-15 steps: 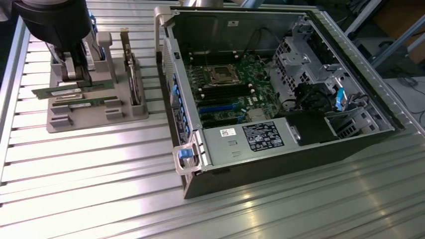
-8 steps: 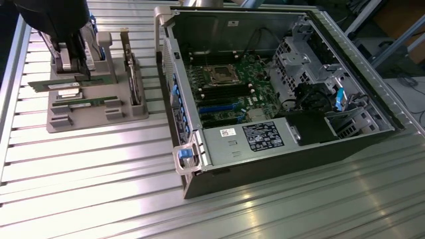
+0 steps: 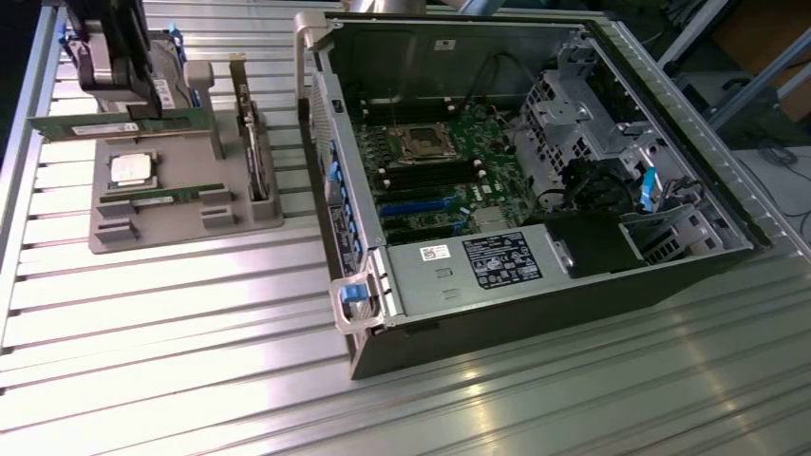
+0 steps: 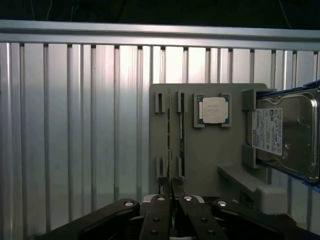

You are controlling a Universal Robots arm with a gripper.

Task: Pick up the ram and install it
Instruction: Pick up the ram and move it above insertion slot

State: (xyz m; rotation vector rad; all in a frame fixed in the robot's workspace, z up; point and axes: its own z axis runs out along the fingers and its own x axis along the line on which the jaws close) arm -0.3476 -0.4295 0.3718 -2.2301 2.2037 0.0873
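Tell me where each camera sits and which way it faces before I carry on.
Exterior view: off the arm and raised, looking down across the slatted table at the holder and the open computer case; the tool shows, shut on the ram.
Wrist view: on the wrist, looking past the tool down onto the holder, with the processor and the hard drive.
Shared: tool, holder, processor, hard drive and table.
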